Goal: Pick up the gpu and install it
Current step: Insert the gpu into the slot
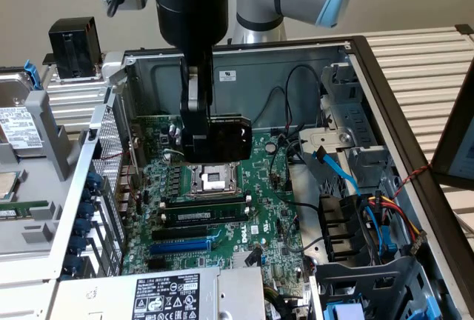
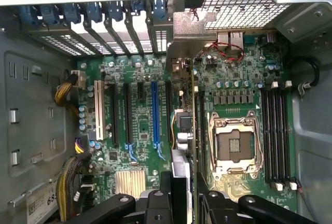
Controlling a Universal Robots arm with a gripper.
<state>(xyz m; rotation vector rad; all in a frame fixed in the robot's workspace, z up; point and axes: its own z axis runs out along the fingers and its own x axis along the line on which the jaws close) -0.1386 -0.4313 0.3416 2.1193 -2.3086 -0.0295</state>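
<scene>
Above the CPU socket [image 1: 209,179], at the exterior view's centre, we see the gripper [image 1: 194,138] closed partway around the gpu [image 1: 228,138]. Its glossy black shroud hangs flat-faced over the green motherboard [image 1: 266,209]. From the wrist view we see it edge-on between dark fingers [image 2: 165,182], with its grey metal bracket [image 2: 194,32] and a long blue slot [image 2: 155,115] alongside.

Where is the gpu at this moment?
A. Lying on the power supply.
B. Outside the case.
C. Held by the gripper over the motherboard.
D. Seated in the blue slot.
C: the gripper is closed on the gpu, raised over the motherboard near the CPU socket.
</scene>
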